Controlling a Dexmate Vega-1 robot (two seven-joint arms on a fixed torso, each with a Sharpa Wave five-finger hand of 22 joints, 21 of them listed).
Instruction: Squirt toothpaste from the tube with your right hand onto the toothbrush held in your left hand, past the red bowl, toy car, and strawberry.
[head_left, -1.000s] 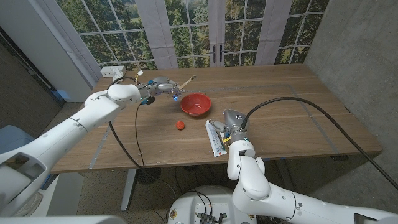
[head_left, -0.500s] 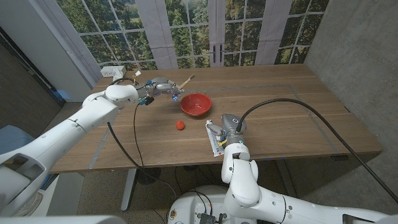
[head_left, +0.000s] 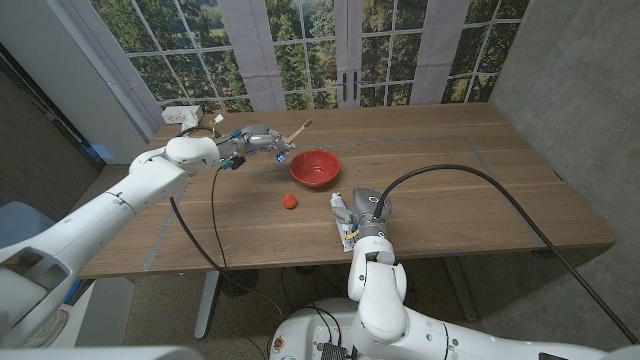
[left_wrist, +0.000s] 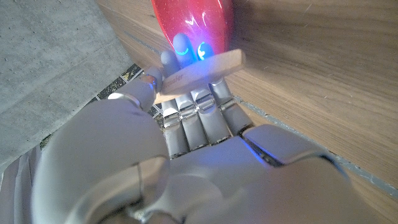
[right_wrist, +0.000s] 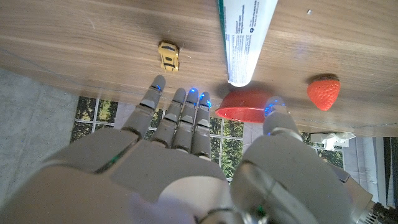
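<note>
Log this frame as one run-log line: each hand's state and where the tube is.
left hand: holds toothbrush beside red bowl | right hand: open, over toothpaste tube, not gripping | tube: flat on table

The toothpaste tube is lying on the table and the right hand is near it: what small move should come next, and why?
Probably lower the right hand onto the toothpaste tube and close the fingers around it. The tube lies on the table just beyond the spread, empty fingers, while the left hand already holds the toothbrush up beside the red bowl.
</note>
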